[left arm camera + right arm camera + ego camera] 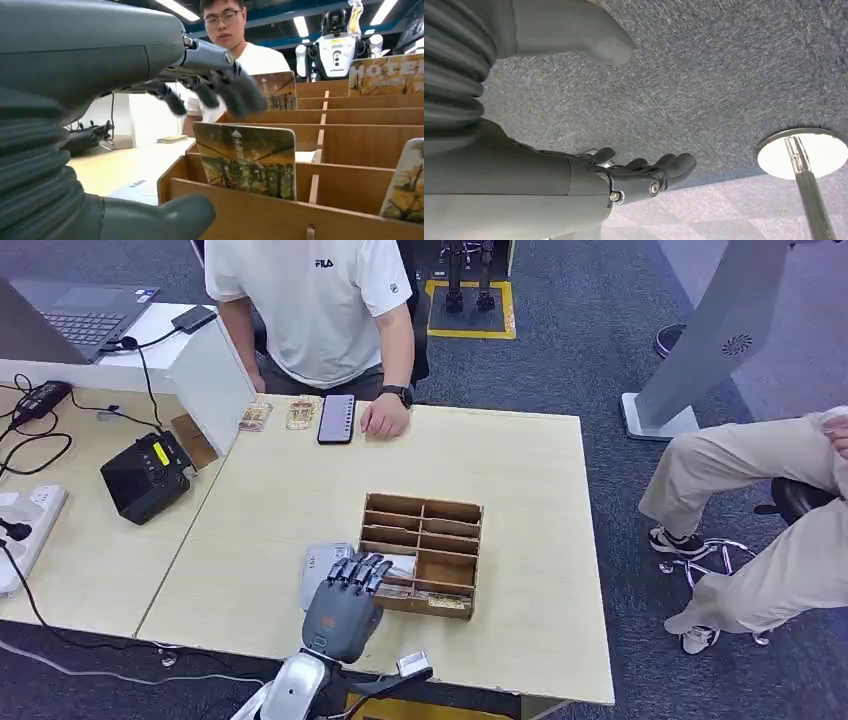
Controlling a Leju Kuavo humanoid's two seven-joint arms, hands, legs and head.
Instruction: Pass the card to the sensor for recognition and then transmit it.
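Note:
A wooden divider box (425, 550) stands near the table's front edge, with picture cards upright in its near row. My left hand (345, 605) hovers at the box's near left corner, holding nothing. In the left wrist view its dark fingers (220, 87) are spread above one upright card (245, 160), and the thumb (165, 220) lies low in front of the box wall, neither touching the card. A flat light-grey pad (318, 570) lies beside the box, partly under the hand. My right hand (624, 175) hangs over grey carpet, fingers loosely extended and empty.
A person in a white shirt sits at the far side, one hand (384, 418) on the table beside a phone (336, 419) and two loose cards (302, 412). A black device (145, 475) and cables sit on the left desk. Another person (760, 510) sits at the right.

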